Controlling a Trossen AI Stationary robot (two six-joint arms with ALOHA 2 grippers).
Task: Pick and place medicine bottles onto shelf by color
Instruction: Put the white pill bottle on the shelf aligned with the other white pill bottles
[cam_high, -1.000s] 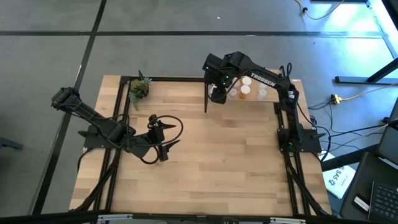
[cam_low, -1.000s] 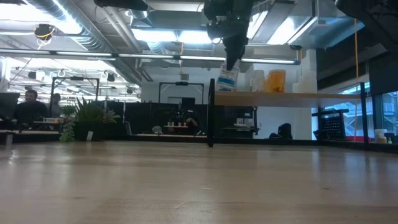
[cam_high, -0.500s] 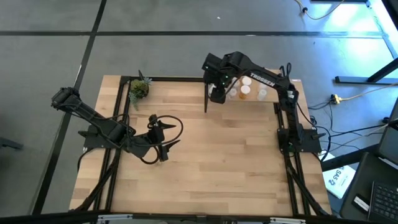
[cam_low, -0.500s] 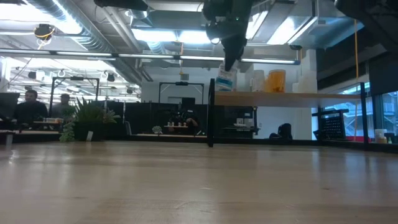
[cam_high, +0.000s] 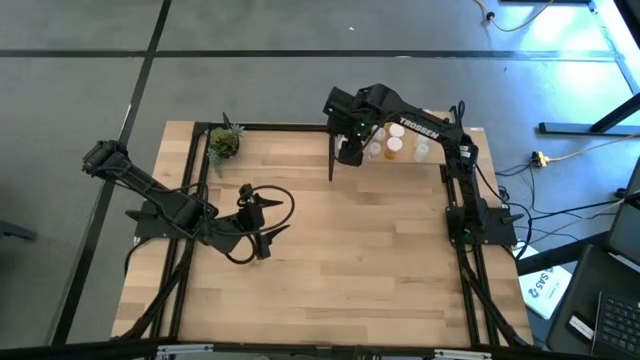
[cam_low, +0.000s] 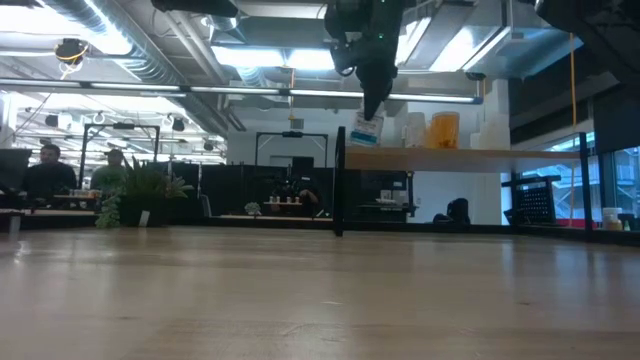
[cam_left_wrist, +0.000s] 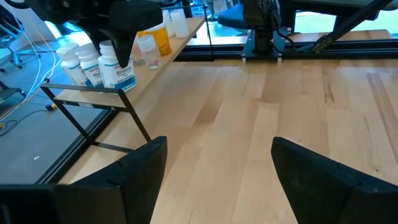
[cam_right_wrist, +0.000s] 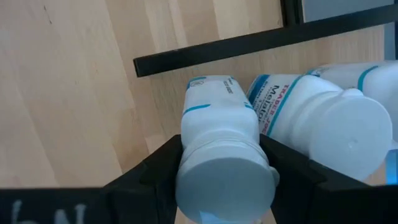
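From above, you see the right gripper (cam_high: 351, 150) over the shelf (cam_high: 432, 157) corner. At table height, it pinches a white bottle (cam_low: 366, 129) above the shelf. Through its wrist camera, the jaws clamp that bottle beside another white bottle (cam_right_wrist: 323, 118). Above the table, the left gripper (cam_high: 262, 222) hovers with jaws spread.

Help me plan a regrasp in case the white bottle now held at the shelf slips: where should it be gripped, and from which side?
Grip the white bottle at its neck just under the cap, from above, as the right gripper does now. It stands roughly upright at the shelf edge, with other white bottles close beside it, so the top looks like the freest approach.
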